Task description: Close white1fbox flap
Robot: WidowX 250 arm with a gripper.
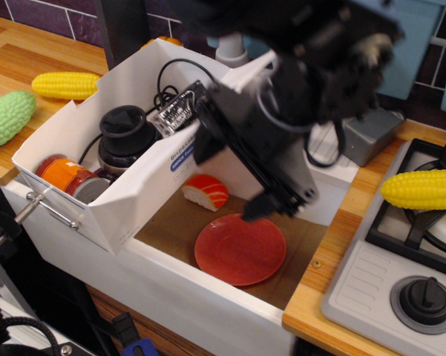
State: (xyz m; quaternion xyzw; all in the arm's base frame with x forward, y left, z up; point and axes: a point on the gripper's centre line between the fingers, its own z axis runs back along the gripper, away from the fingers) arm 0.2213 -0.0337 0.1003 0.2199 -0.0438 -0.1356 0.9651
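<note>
The large white cardboard box [82, 148] rests at the sink's left edge, its big rectangular flap [159, 174] tilted steeply up, blue-striped printed face showing. The blurred black robot gripper [234, 159] presses against the flap's free edge; its claw is spread. The closing push seems midway. Next, the flap probably needs folding leftward over the black round gadget [125, 130] inside.

Motion blur smears the pincer [256, 167], which hides the flap's [157, 184] far edge.
</note>
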